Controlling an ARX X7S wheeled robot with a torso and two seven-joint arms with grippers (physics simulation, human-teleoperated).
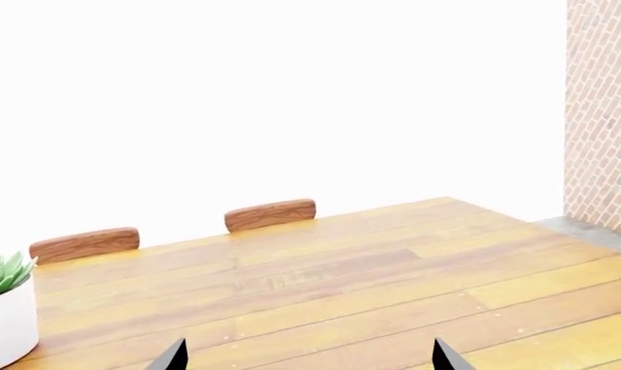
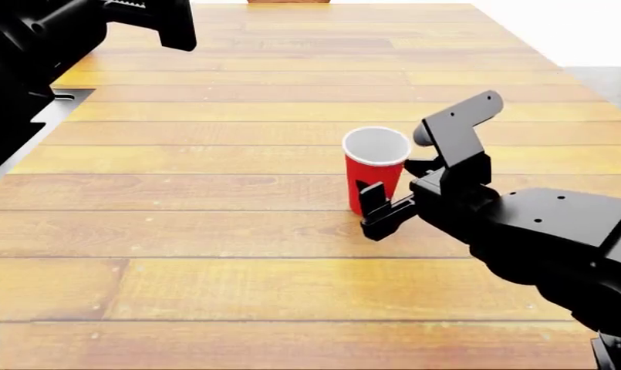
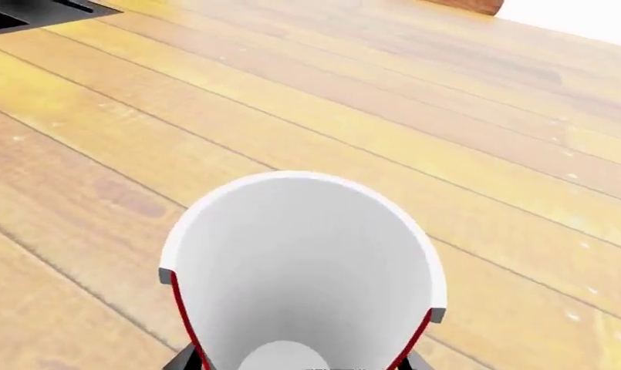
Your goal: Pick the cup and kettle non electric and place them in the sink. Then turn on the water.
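The red cup (image 2: 375,166) with a white inside stands upright on the wooden table (image 2: 238,231), right of centre. My right gripper (image 2: 395,193) has one finger on each side of it, pressed against its lower wall. In the right wrist view the cup (image 3: 302,277) fills the space between the fingers of that gripper (image 3: 300,362). My left gripper (image 1: 305,358) is open and empty, held high over the far left of the table (image 2: 171,27). A steel and black corner of the sink (image 2: 48,108) shows at the left edge. The kettle and faucet are out of view.
A white plant pot (image 1: 4,320) with a green succulent stands on the table near my left gripper. Two wooden chair backs (image 1: 270,214) rise past the far edge. A brick wall (image 1: 603,116) stands beyond the table's end.
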